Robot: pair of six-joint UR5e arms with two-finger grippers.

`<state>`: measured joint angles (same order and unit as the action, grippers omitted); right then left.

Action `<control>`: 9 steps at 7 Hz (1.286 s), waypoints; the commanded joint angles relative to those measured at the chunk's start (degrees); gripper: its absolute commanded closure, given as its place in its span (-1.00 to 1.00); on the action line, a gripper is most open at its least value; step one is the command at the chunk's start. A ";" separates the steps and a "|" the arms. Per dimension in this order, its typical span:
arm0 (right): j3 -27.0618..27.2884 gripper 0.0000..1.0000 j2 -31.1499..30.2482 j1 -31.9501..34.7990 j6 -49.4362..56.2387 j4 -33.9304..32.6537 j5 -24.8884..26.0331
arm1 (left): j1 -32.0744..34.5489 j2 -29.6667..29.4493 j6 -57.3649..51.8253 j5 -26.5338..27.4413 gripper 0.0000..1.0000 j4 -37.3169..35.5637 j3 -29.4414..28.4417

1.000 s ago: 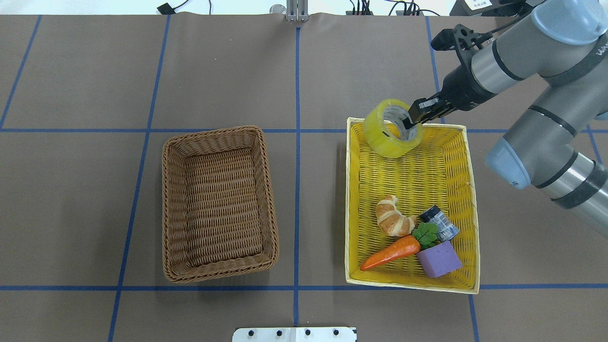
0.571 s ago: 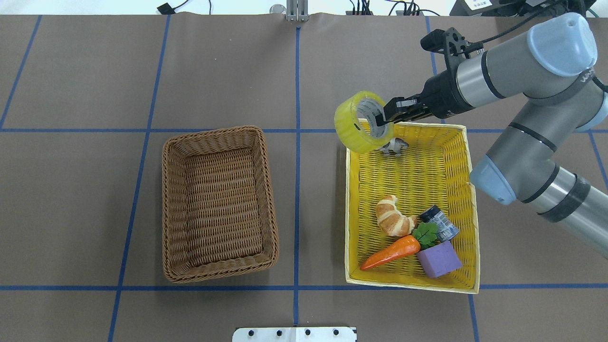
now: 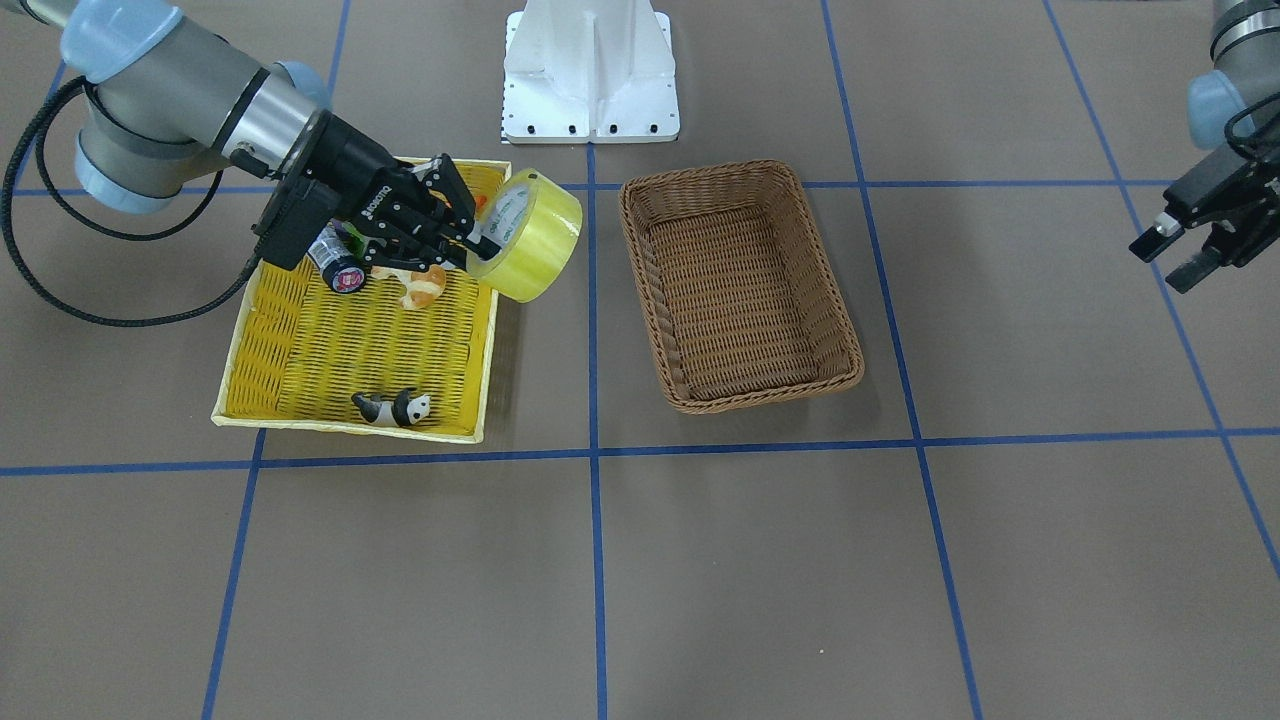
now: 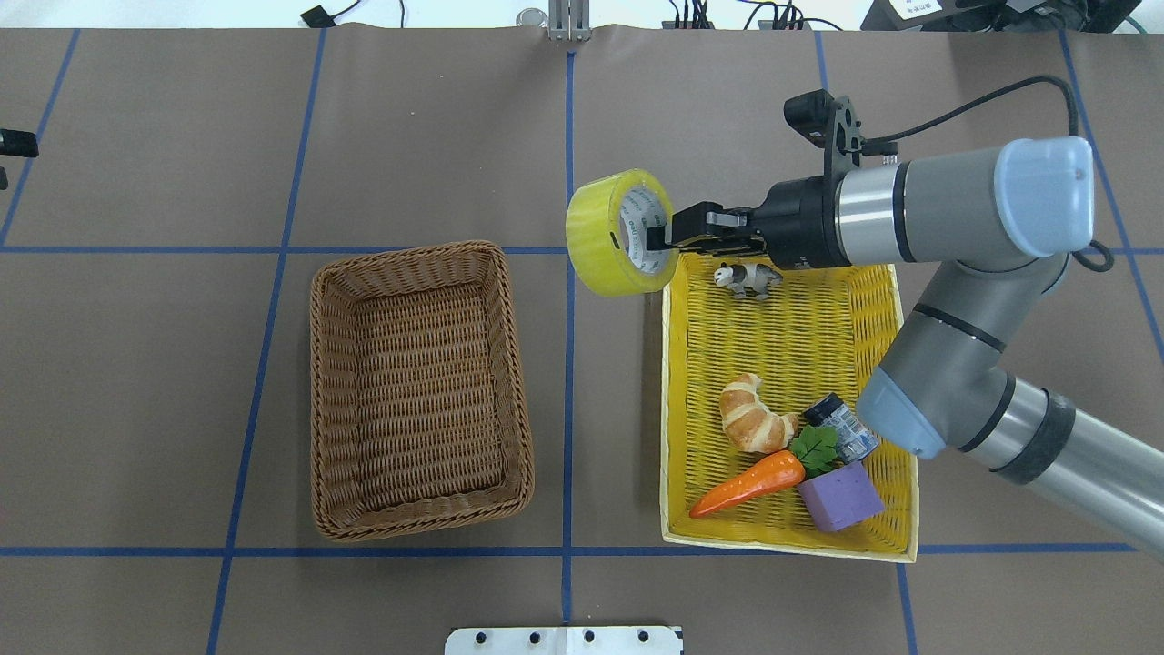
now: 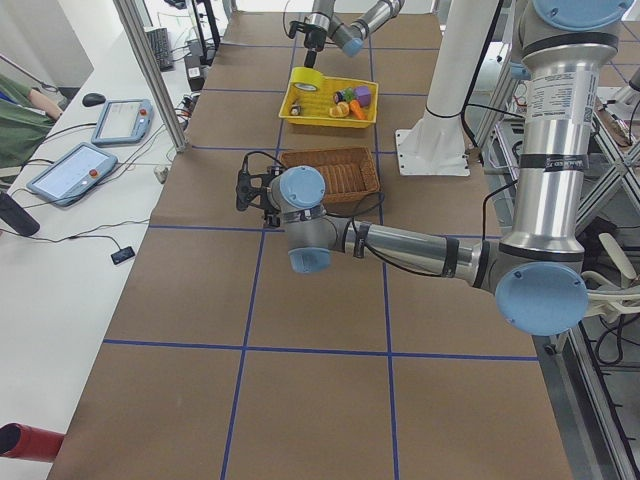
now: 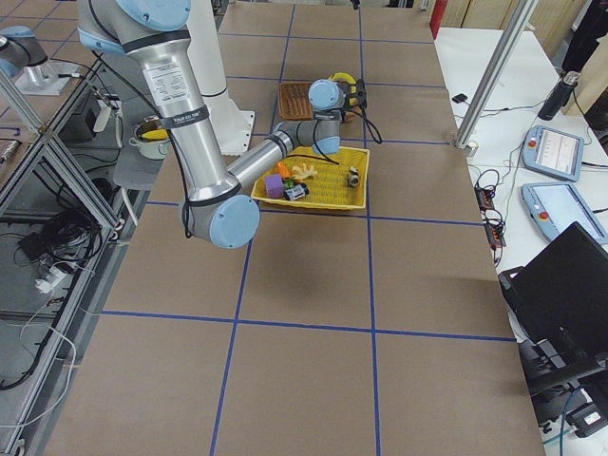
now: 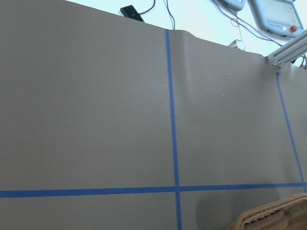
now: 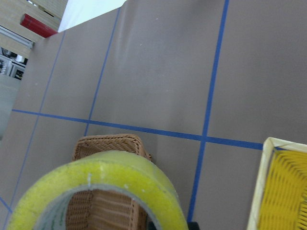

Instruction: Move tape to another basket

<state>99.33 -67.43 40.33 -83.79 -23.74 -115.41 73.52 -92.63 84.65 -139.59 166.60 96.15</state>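
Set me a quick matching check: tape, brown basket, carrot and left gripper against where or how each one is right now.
Things:
1. tape
2. brown basket
3. carrot
4. left gripper

States:
A. lying in the yellow tray
B. open, gripping nothing
C. held off the table by the right gripper
D. nothing inside

Pairs: 1-C, 2-D, 3-A, 4-B

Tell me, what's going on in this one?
The right gripper holds the tape by its wall, one finger inside the core, in the air just off a corner of the yellow tray. It is not yet over the brown basket, which is empty. The left gripper hangs open off to the side, holding nothing.
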 commanded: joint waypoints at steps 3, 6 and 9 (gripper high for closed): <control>0.07 1.00 4.31 -7.71 -7.61 10.64 7.93 | -7.48 -11.59 36.88 2.03 -0.94 17.24 0.53; 1.47 1.00 7.49 -10.62 -12.79 10.73 0.23 | -17.18 -16.87 50.31 3.27 -0.94 27.25 0.70; 3.15 1.00 7.40 -10.09 -16.49 16.08 -2.89 | -17.27 -19.68 62.09 3.71 -0.94 34.82 1.58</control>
<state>102.03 -60.04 30.14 -98.88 -9.33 -117.83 56.31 -111.09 142.66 -136.23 198.73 97.10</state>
